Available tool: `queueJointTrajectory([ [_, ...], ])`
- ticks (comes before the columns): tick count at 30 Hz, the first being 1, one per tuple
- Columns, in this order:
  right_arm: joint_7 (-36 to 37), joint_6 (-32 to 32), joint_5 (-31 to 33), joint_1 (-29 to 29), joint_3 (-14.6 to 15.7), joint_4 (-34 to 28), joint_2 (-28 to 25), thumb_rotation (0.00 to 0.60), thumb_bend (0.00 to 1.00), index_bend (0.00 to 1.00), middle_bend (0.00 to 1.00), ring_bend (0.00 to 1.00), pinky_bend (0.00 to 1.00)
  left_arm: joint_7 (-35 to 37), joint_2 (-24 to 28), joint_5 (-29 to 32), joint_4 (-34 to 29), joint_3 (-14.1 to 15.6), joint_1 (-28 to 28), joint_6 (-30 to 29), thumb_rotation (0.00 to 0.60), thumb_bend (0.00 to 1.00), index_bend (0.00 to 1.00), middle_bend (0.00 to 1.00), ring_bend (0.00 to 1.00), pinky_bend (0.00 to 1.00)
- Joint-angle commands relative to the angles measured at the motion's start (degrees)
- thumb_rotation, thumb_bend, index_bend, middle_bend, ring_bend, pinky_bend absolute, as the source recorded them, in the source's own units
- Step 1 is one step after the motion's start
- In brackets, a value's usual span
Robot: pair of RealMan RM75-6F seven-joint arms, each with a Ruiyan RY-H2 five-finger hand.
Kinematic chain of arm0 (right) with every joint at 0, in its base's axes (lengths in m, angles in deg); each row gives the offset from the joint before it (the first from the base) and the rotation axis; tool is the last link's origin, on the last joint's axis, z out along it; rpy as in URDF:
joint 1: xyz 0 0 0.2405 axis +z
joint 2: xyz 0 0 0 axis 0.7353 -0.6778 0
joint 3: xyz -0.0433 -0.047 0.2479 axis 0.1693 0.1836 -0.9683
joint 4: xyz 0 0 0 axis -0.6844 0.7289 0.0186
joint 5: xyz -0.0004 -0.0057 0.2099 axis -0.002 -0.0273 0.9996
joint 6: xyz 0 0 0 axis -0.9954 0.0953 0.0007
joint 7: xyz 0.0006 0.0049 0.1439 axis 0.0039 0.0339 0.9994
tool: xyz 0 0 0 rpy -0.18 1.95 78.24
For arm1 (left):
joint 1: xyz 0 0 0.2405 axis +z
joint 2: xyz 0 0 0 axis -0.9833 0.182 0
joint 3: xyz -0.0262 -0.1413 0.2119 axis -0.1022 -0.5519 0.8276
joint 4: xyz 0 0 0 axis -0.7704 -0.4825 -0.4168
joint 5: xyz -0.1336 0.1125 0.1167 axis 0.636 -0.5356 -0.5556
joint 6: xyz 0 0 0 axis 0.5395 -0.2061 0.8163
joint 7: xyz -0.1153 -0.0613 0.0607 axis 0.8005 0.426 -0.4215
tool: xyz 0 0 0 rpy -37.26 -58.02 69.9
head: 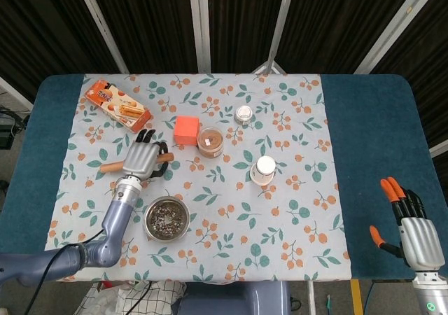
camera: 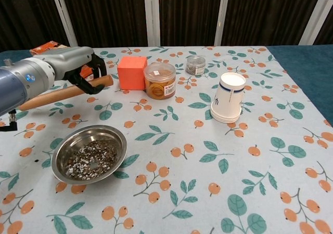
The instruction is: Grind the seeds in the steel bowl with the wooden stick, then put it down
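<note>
A table [head: 371, 119] with a dark teal top carries a floral cloth [head: 294, 210] printed with oranges and leaves. The robot's left hand [head: 142, 159] has its fingers wrapped around a wooden stick [camera: 57, 94], holding it off the cloth and tilted, the thicker end near the fingers and the other end pointing out to the left. Nearer the robot, below that hand, a steel bowl [camera: 89, 153] sits on the cloth with dark and pale seeds [camera: 93, 159] spread over its bottom. The right hand [head: 414, 232] hangs over the table's near right corner, fingers apart and holding nothing. At the far left lies an orange snack box [head: 117, 105]. Toward the middle stand an orange cube [camera: 131, 73], a clear jar [camera: 159, 80] just beside it, a white paper cup stack [camera: 230, 97] and a small lidded jar [camera: 195, 65]
</note>
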Motion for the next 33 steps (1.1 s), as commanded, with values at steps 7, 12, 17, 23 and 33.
queueJointTrajectory([
  [7,-0.2,-0.5,0.8,0.0,-0.2,-0.2,-0.1,0.600,0.37,0.00,0.00,0.00,0.00,11.5,6.5,-10.4,-14.0,-0.8,5.6,-7.2,0.600,0.84,0.52,0.51,0.08,0.01],
  [12,-0.9,-1.1,1.8,0.0,-0.3,-0.6,-0.2,0.600,0.37,0.00,0.00,0.00,0.00,16.5,8.8,-17.4,-20.3,0.1,8.3,-11.3,0.600,0.84,0.52,0.51,0.08,0.01],
  [17,-1.4,-0.7,2.4,-0.3,-0.6,-0.7,-0.1,0.600,0.37,0.00,0.00,0.00,0.00,22.1,10.8,-25.0,-25.8,2.3,11.0,-14.6,0.600,0.84,0.52,0.51,0.08,0.01],
  [23,-2.3,-1.0,3.5,-0.4,-0.9,-0.6,-0.1,0.600,0.37,0.00,0.00,0.00,0.00,30.0,11.0,-33.9,-29.0,5.3,13.7,-18.1,0.600,0.84,0.52,0.52,0.08,0.01],
  [33,-3.7,-1.3,4.2,-0.4,-1.1,-0.6,0.0,0.600,0.37,0.00,0.00,0.00,0.00,46.1,6.8,-45.3,-24.4,12.4,18.1,-23.9,0.600,0.84,0.53,0.52,0.08,0.01],
])
